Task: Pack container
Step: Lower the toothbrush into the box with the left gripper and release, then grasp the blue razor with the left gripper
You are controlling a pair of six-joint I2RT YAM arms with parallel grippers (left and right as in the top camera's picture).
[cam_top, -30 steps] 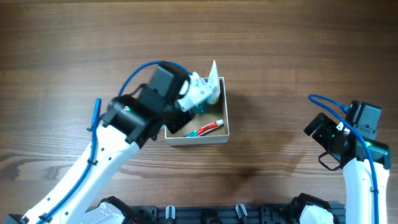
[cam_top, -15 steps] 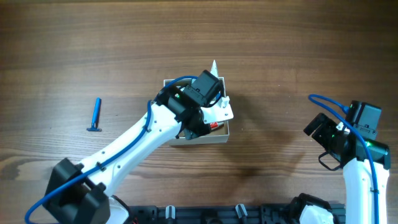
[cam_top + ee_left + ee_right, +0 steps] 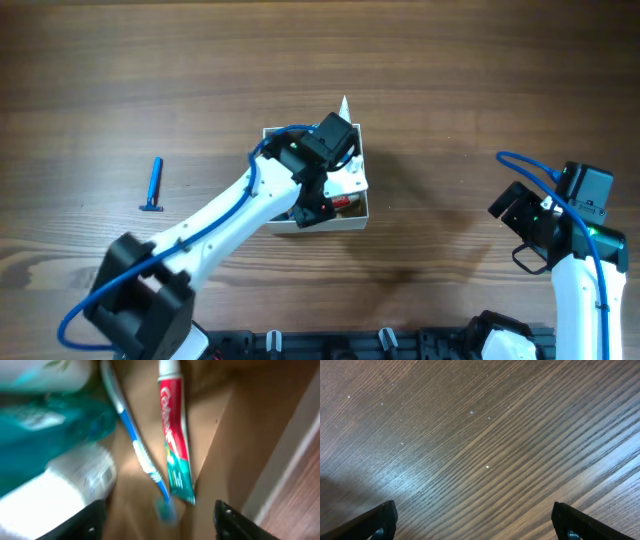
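Observation:
The container (image 3: 335,225) is a square white-walled box with a tan inside (image 3: 225,460), at the table's middle. My left gripper (image 3: 160,527) hangs inside it, open, with nothing between the fingers (image 3: 85,522). Below it lie a red and green toothpaste tube (image 3: 175,445), a blue and white toothbrush (image 3: 137,447), a teal bottle (image 3: 45,425) and a white bottle (image 3: 55,495). From overhead the left arm (image 3: 300,170) covers most of the box. My right gripper (image 3: 480,525) stands open over bare wood at the far right (image 3: 515,215).
A blue razor (image 3: 153,185) lies on the wooden table well left of the container. The container's white front wall (image 3: 285,470) stands close beside the left gripper's right finger.
My left gripper has dipped inside the container and opened. The arm no longer covers the blue razor. The right arm has not moved.

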